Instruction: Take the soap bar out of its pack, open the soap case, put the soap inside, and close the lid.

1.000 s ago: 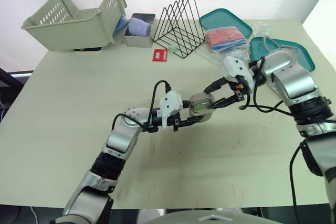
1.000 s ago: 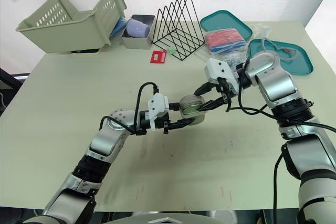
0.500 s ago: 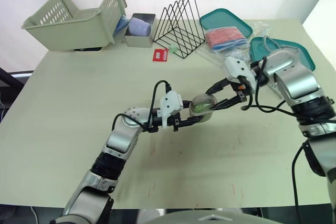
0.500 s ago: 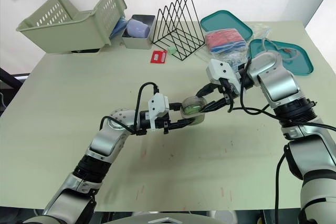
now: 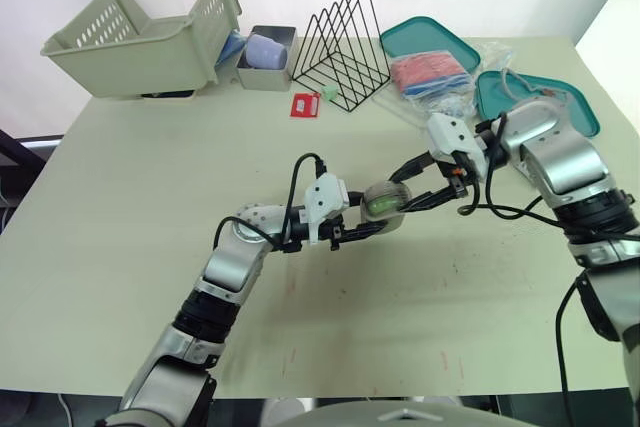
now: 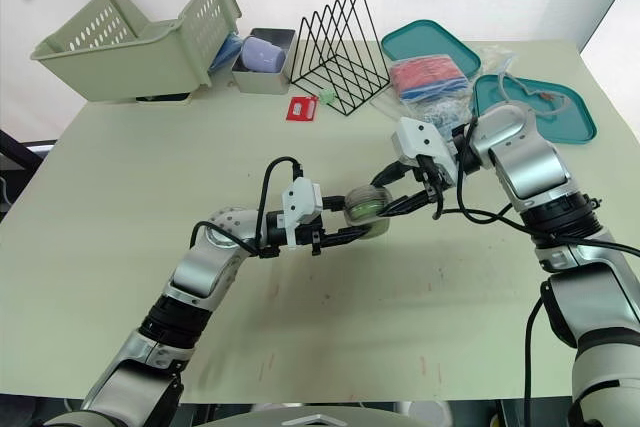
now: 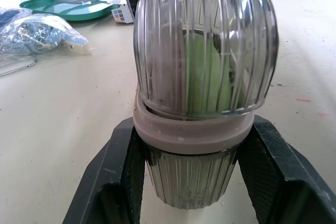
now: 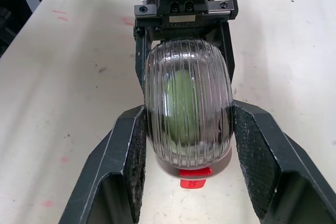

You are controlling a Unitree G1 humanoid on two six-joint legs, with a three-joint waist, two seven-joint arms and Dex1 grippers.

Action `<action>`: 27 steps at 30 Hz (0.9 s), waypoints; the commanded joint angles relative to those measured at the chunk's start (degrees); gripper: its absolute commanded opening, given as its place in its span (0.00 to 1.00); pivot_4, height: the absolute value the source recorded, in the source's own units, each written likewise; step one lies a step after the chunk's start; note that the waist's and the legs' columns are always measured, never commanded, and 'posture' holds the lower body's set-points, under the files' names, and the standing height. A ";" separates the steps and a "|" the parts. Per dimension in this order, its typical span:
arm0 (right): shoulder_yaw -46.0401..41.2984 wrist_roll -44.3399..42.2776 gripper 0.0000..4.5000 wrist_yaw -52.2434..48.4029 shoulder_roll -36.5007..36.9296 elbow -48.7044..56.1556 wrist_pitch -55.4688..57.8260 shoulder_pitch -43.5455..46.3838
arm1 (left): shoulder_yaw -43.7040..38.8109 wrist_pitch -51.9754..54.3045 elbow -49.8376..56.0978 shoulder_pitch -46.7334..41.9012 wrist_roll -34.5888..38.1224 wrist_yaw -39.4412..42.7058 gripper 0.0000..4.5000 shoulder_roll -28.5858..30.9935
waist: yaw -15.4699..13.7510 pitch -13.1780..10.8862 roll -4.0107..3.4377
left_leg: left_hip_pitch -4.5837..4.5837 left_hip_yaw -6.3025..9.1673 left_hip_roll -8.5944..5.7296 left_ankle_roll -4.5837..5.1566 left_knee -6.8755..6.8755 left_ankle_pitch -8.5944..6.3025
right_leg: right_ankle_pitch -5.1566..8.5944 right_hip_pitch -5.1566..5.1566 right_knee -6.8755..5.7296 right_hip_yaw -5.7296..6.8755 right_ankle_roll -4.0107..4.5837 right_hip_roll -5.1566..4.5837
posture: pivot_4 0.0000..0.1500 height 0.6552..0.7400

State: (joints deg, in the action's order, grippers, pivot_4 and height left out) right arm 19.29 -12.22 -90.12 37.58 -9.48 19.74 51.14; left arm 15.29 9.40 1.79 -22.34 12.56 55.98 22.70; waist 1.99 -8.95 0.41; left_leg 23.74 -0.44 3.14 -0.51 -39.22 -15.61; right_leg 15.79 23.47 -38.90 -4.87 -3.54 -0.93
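A ribbed, clear soap case (image 5: 384, 199) is held above the middle of the table, and a green soap bar (image 8: 181, 103) shows through it. My left gripper (image 5: 383, 214) is shut on the case's lower half (image 7: 191, 182), one finger on each side. From the right, my right gripper (image 5: 401, 194) is shut on the domed lid (image 7: 205, 51), its pads (image 8: 137, 145) against the lid's sides. The lid rests on the pale rim (image 7: 189, 132), a little askew.
At the back stand a green basket (image 5: 140, 37), a grey box with a purple cup (image 5: 266, 55) and a black wire rack (image 5: 342, 47). A small red packet (image 5: 305, 104) lies before the rack. Two teal lids (image 5: 430, 39) and a plastic bag (image 5: 432, 75) are at the back right.
My right gripper and the lid have drifted slightly to the right. The left arm has hardly moved.
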 commanded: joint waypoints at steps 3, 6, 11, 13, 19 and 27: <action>2.12 2.81 0.41 0.95 -0.23 -1.30 -0.10 -0.98 | -0.39 -0.77 2.71 -0.42 0.68 -0.13 0.44 -0.51 | 0.00 0.00 0.00 | -0.01 0.00 0.00 0.00 0.00 0.00 | 0.00 -0.01 0.00 0.00 0.00 0.00 | 1.00 1.00; 2.44 3.23 0.41 1.05 -0.49 -1.69 -0.07 -0.71 | -0.39 -0.74 2.71 -0.44 0.71 -0.14 0.44 -0.61 | 0.01 0.00 0.00 | -0.02 0.00 0.00 0.00 0.00 0.00 | 0.00 -0.02 0.00 0.00 0.00 0.00 | 1.00 1.00; 3.09 3.96 0.41 1.08 -0.86 -2.38 -0.40 -0.42 | -0.40 -0.67 2.86 -0.39 0.81 -0.15 0.44 -0.69 | 0.01 0.01 0.00 | -0.03 0.00 0.00 0.00 0.00 0.00 | 0.00 -0.02 -0.01 0.00 0.00 0.00 | 1.00 1.00; 3.28 4.14 0.41 1.08 -1.01 -2.60 -0.57 -0.30 | -0.42 -0.70 2.89 -0.36 0.84 -0.16 0.44 -0.69 | 0.02 0.01 0.00 | -0.03 0.00 0.00 0.00 0.00 0.00 | 0.00 -0.02 -0.02 0.00 0.00 0.00 | 1.00 1.00; 3.50 5.04 0.41 1.07 -1.03 -4.62 -1.84 0.69 | -0.60 -0.66 2.89 -0.31 0.87 -0.12 0.44 -0.56 | 0.09 0.01 0.00 | -0.04 0.00 0.00 0.00 0.00 0.00 | 0.00 -0.03 -0.02 0.00 0.00 0.01 | 1.00 1.00; 3.50 5.54 0.41 0.78 -0.91 -8.04 -2.56 3.22 | -0.66 -0.76 2.78 -0.35 1.00 -0.09 0.44 -0.39 | 0.22 0.01 0.00 | -0.05 0.01 0.01 0.00 0.00 0.00 | 0.00 -0.03 -0.03 0.00 0.00 0.01 | 1.00 1.00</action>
State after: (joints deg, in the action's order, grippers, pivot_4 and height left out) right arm 21.56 -10.53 -91.03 36.39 -14.64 16.86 54.55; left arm 14.96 9.85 1.78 -22.24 12.73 55.22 22.51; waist 2.21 -8.95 0.41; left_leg 23.69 -0.43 3.15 -0.51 -39.22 -15.61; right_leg 15.79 23.45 -38.93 -4.87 -3.54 -0.92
